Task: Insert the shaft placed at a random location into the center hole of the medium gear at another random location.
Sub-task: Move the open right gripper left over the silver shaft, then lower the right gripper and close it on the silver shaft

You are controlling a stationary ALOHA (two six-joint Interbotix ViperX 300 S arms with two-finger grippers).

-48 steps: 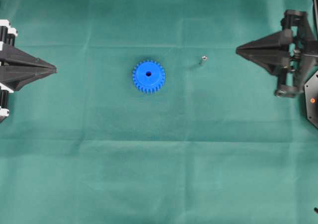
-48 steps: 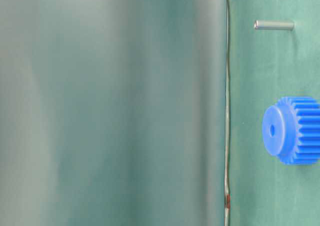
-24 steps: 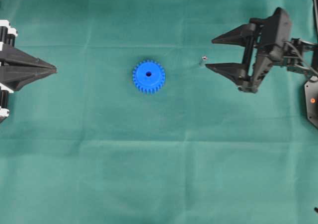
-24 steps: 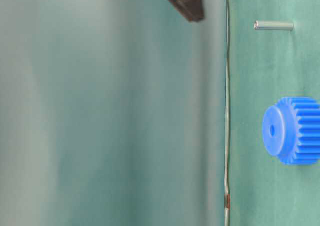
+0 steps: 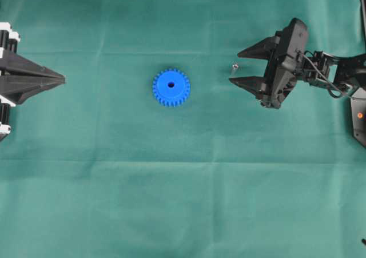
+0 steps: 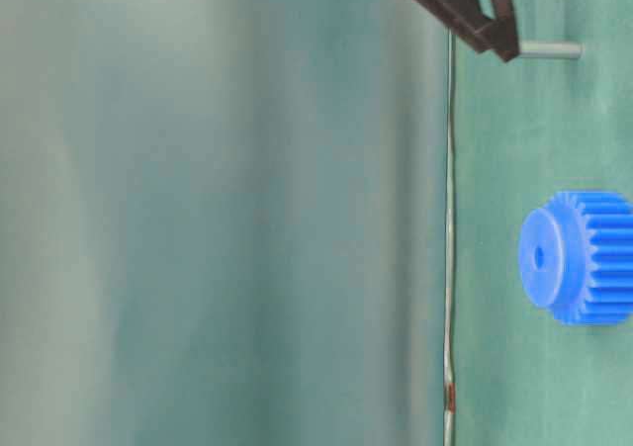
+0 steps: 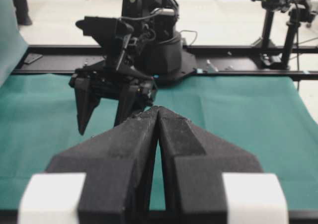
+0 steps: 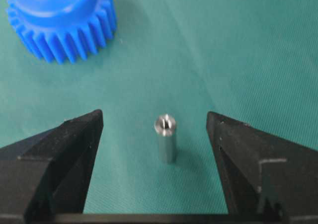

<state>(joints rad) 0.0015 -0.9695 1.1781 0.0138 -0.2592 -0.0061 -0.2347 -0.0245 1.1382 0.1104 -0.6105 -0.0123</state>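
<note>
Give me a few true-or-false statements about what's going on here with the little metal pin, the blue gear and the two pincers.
1. The shaft stands upright on the green cloth. True.
2. The right pincer is clamped on the shaft. False: its jaws stand open on either side of the shaft, apart from it.
3. The shaft already sits in the center hole. False: the hole is empty and the shaft stands apart from the medium gear.
4. The left pincer is shut and far from the gear. True.
5. The gear stands on its edge. False: it lies flat, hub up.
</note>
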